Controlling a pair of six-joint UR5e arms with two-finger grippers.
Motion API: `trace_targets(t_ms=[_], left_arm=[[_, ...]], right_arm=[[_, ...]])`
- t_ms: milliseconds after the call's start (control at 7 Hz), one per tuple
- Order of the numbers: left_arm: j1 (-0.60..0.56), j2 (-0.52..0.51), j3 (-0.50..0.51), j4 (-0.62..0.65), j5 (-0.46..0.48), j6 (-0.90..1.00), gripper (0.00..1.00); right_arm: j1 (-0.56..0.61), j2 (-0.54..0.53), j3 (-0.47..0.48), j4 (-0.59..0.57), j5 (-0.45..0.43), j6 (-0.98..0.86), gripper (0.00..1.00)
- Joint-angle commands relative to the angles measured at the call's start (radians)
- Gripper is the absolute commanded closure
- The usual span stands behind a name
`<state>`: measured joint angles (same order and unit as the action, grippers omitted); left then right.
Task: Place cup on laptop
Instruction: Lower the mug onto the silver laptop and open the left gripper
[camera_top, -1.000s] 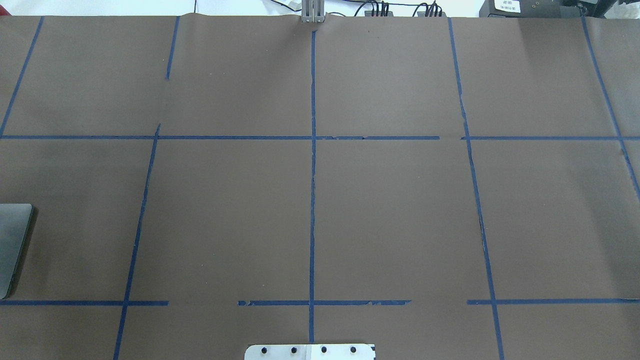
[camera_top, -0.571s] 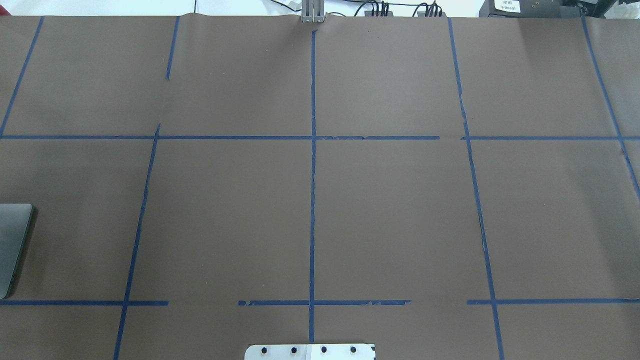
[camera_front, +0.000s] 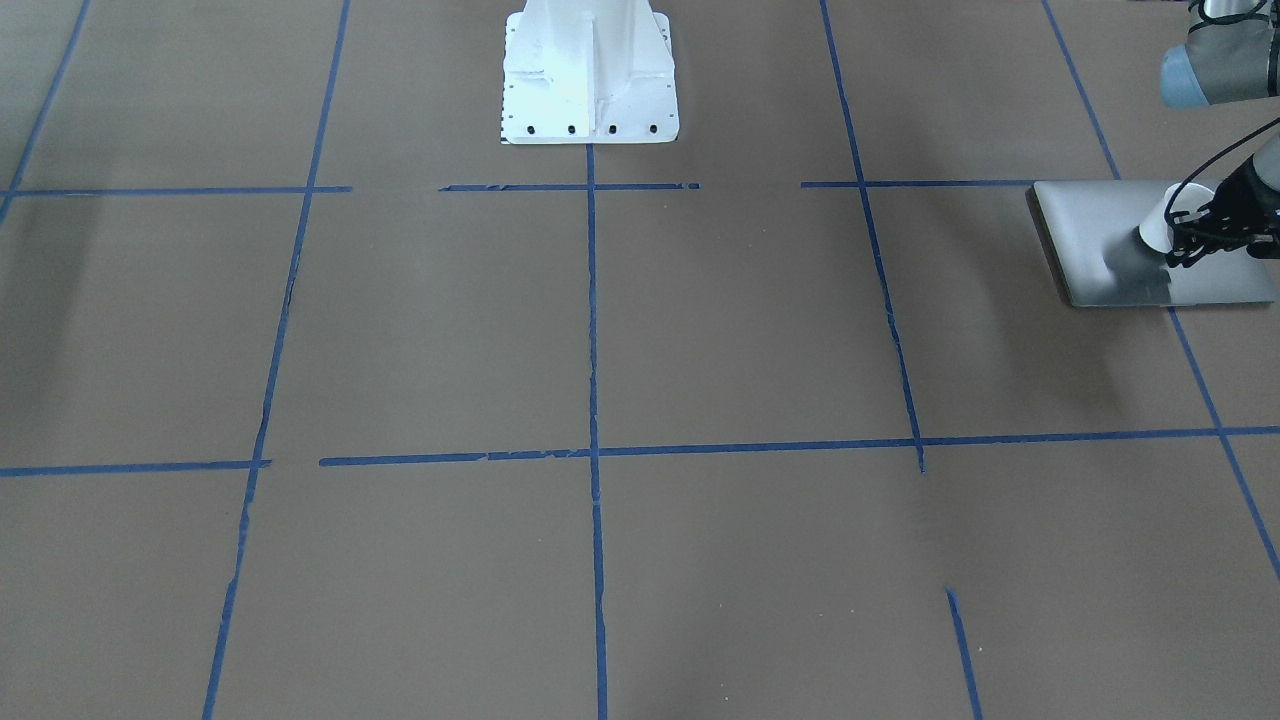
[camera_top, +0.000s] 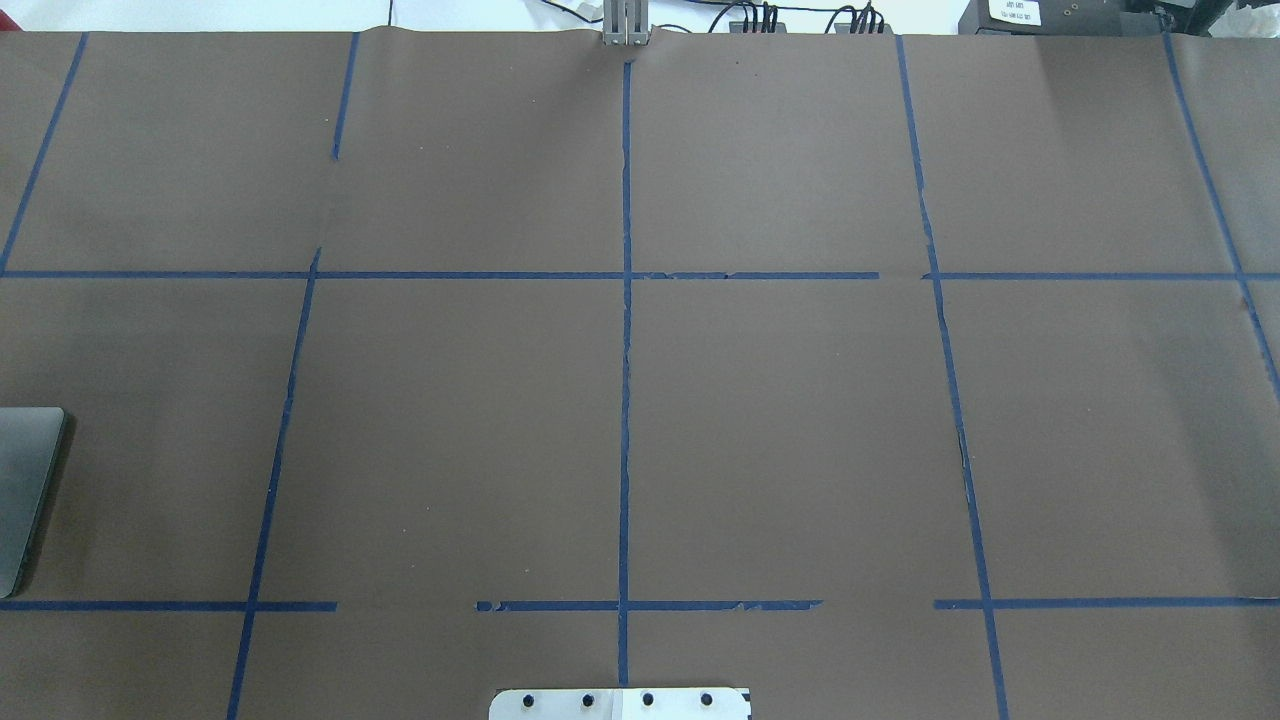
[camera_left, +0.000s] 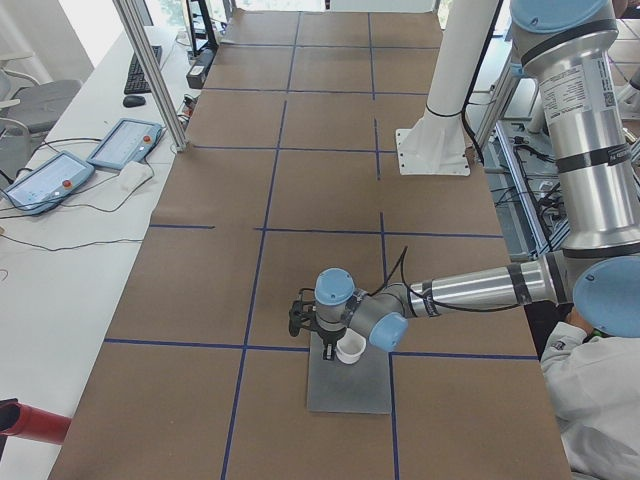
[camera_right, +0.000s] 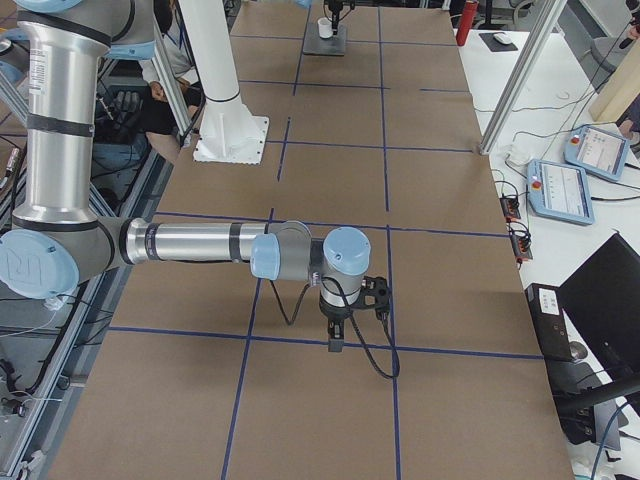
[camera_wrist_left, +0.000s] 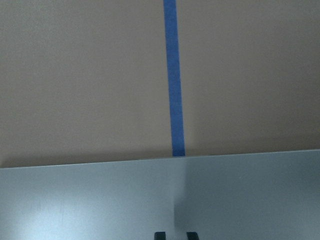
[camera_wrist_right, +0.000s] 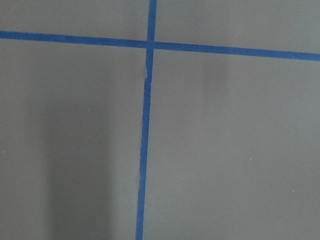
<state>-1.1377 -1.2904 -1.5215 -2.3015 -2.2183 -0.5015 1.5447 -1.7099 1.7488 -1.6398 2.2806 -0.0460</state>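
Where the left tool (camera_wrist_left: 176, 236) hangs: low over the laptop (camera_front: 1090, 230), at the robot's left end of the bench (camera_front: 700, 330).
Left tool, state: the wrist view shows two dark fingertips (camera_wrist_left: 160, 235) close together, with only a slit between them. The front-facing view shows the fingers against the cup (camera_front: 1163, 218). I judge that they pinch the cup by its wall or handle, though the contact itself is hidden.
Cup: white, seemingly upright, inside the lid's outline and near the middle. I cannot tell whether its base touches the lid or hangs just above it. A dark shadow lies on the lid beside it.
Laptop: closed, silver-grey, flat on the bench.
Right tool (camera_right: 334, 347): well apart, pointing down over blue tape (camera_wrist_right: 144, 150). I cannot tell whether it is spread or pressed together.
Step in hand: probably the set-down and release.
Risk, early release: if the fingers part while the base is off the lid, the cup drops, and on its narrow foot it may tip.
Risk, snagging: a finger that catches the rim or handle while it lifts away could topple the cup.
Risk, sliding: the lid looks smooth, so a tipped or nudged cup could skid or roll over the edge onto the bench.
Risk, pressing: pushing too far down could mark the lid or shift the laptop.
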Motion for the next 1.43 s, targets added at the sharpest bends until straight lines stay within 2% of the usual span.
trace_targets(t_ms=[0, 286, 429, 571, 714, 857, 1286], left_arm=[[-0.004, 0.002, -0.006, -0.025, -0.056, 0.004, 0.00], [-0.109, 0.028, -0.131, -0.006, -0.099, 0.009, 0.00], [-0.153, 0.043, -0.188, 0.057, -0.130, 0.055, 0.00], [-0.262, 0.042, -0.275, 0.235, -0.130, 0.245, 0.00], [-0.416, 0.030, -0.375, 0.501, -0.120, 0.456, 0.00], [-0.468, -0.024, -0.437, 0.716, -0.095, 0.607, 0.00], [-0.487, -0.003, -0.433, 0.751, -0.080, 0.629, 0.00]], right_arm=[[0.000, 0.001, 0.000, 0.000, 0.000, 0.000, 0.00], [0.000, -0.001, 0.000, 0.000, 0.000, 0.000, 0.00], [0.000, 0.001, 0.000, -0.002, 0.000, 0.000, 0.00], [0.000, -0.001, 0.000, -0.002, 0.000, 0.000, 0.00], [0.000, 0.001, 0.000, -0.002, 0.000, 0.000, 0.00], [0.000, -0.001, 0.000, 0.000, 0.000, 0.000, 0.00], [0.000, -0.001, 0.000, 0.000, 0.000, 0.000, 0.00]])
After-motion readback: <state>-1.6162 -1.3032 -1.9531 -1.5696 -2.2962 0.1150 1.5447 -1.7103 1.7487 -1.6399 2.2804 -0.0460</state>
